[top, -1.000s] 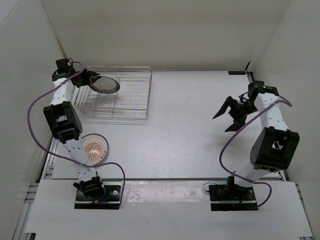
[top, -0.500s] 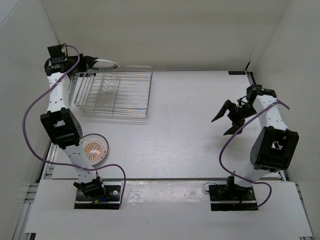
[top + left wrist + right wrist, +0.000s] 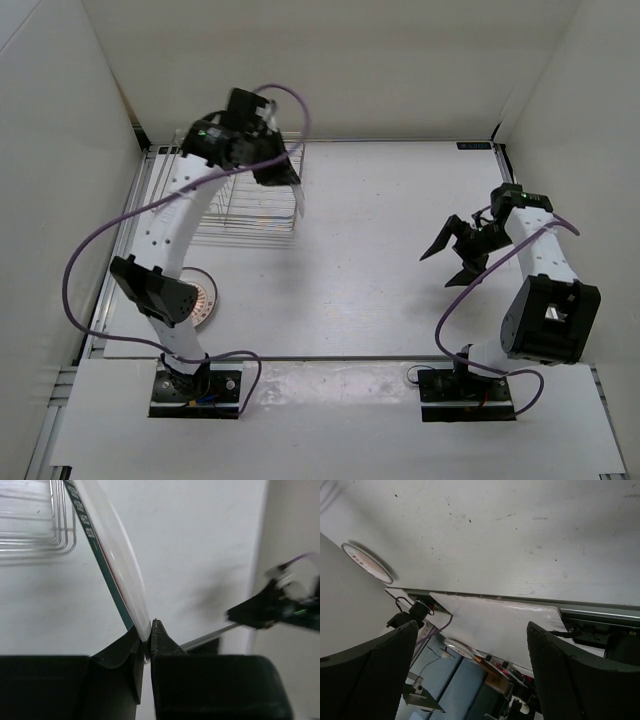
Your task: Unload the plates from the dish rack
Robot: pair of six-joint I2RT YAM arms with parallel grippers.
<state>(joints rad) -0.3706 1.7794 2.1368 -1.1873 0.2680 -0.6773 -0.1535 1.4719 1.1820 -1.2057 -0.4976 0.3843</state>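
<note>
Left gripper (image 3: 147,634) is clamping the green-and-red-rimmed plate (image 3: 111,572) at its edge, jaws nearly together; plate is hanging tilted. Right gripper (image 3: 437,270) is gaping, empty.

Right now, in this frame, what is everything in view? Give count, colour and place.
ringed plate: one, white with a green-and-red rim, held by its edge above the rack's right end
sunburst plate: one, white with an orange centre, flat on the table, near left, partly under the left arm
dish rack: one, silver wire, far left
table: one, white
cables: two, purple, one along each arm
left gripper: black, shut on the ringed plate
right gripper: black, open, holding nothing, right side
</note>
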